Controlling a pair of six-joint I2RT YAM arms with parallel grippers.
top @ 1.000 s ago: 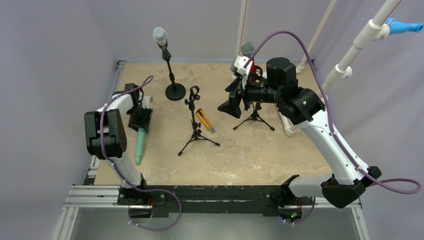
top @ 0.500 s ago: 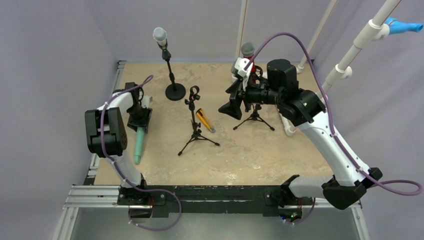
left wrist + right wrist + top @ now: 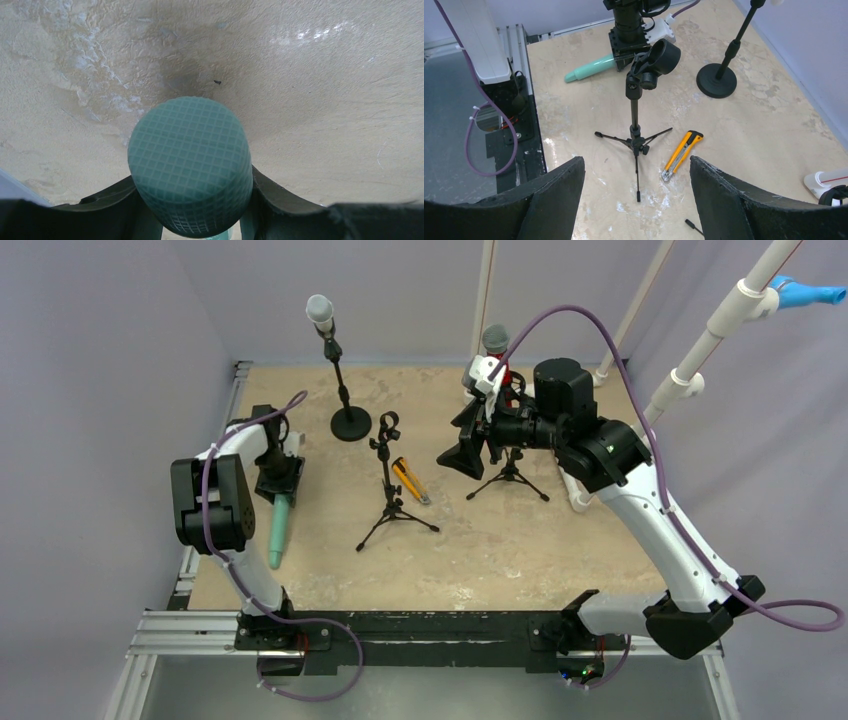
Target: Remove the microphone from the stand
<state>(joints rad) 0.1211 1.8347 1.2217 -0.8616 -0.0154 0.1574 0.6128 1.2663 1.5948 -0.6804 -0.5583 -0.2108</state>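
A teal green microphone (image 3: 278,530) lies on the table at the left, thin end toward me. My left gripper (image 3: 277,483) is shut on its meshed head (image 3: 190,165), low at the table. The small tripod stand (image 3: 390,495) in the middle has an empty clip (image 3: 387,426). A grey microphone (image 3: 319,312) sits in a round-base stand (image 3: 350,423) at the back. Another grey microphone (image 3: 494,338) sits in a tripod stand (image 3: 510,477) behind my right arm. My right gripper (image 3: 462,455) is open and empty, raised above the table and facing the empty stand (image 3: 636,140).
A yellow utility knife (image 3: 411,479) lies just right of the empty tripod; it also shows in the right wrist view (image 3: 681,155). White pipes (image 3: 700,350) rise at the back right. The table's left edge (image 3: 232,410) runs close to the left arm.
Almost nothing. My left arm shifted very slightly while the green microphone stayed on the table. My right gripper held still.
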